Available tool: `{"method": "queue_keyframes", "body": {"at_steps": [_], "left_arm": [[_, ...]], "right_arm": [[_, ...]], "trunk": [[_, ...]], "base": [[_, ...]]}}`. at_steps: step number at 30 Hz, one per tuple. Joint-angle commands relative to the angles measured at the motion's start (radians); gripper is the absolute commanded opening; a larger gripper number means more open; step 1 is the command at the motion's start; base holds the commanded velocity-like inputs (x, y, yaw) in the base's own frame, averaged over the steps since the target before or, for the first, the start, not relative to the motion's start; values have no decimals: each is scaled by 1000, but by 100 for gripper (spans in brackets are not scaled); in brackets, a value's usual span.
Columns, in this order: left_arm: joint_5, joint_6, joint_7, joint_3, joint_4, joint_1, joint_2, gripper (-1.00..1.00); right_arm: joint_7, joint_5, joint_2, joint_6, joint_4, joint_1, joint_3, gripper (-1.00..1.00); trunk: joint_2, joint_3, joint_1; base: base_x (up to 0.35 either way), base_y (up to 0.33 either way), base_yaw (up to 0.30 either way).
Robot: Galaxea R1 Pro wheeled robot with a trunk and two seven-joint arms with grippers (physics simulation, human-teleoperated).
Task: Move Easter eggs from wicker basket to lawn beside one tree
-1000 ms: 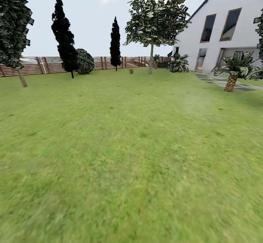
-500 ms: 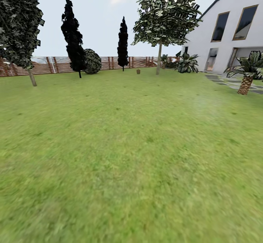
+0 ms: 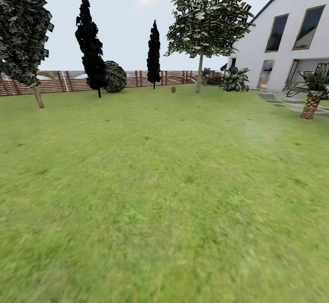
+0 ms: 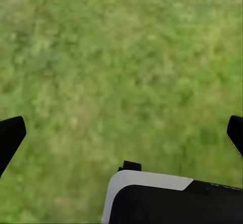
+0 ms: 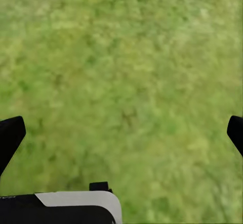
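In the head view the wicker basket [image 3: 173,89] stands far off on the lawn [image 3: 155,180], a small brown shape near the pale-trunked tree [image 3: 199,72] and short of the fence [image 3: 137,78]; the eggs cannot be made out at this range. Judging from this, the step is the drive across the grass, and it is best done by keeping the basket centred ahead and stopping just short of it.

In the left wrist view the left gripper [image 4: 121,133] hangs over bare grass, fingers spread wide and empty.

In the right wrist view the right gripper [image 5: 121,133] is likewise spread wide over grass, holding nothing.
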Motion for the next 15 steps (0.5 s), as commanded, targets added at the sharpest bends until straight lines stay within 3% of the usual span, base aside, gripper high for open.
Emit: {"method": "queue_keyframes", "body": {"at_steps": [1,15], "left_arm": [[-2,-2,1,1,-1,0,0,100],[-1,15,1,1,-1,0,1,100]], "right_arm": [[-2,0,0,-3,1,0,0,100],[-2,2,-1,-3,1,0,0,100]], "trunk": [[-1,-2,1],[-1,-2,1]], "base": [[342,0,0],[342,0,0]]}}
